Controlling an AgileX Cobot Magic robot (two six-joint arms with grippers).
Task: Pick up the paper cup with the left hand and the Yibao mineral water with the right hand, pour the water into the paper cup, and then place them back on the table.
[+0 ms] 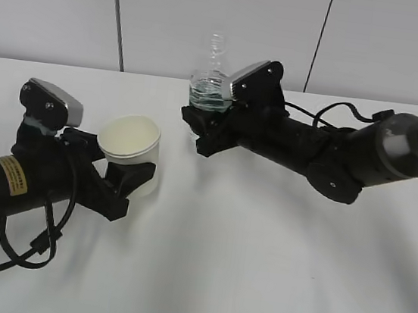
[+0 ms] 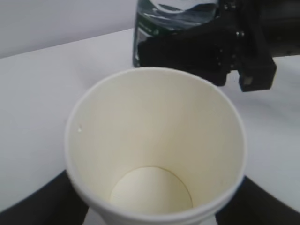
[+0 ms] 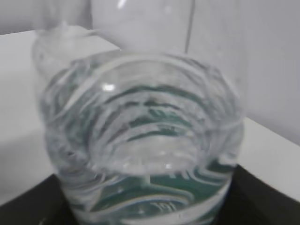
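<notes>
Cup and bottle both gripped, well apart above the desk.

The paper cup, empty, sits pinched in the left hand jaws; the Yibao mineral water stands upright, clamped by the right hand. Tipping before closing that gap would probably spill; nothing stands between.

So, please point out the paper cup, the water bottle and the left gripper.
paper cup (image 1: 138,164), exterior view, outer side wall.
water bottle (image 1: 216,50), exterior view, clear neck above the label.
left gripper (image 1: 133,181), exterior view, between the fingertips at the cup.
</notes>
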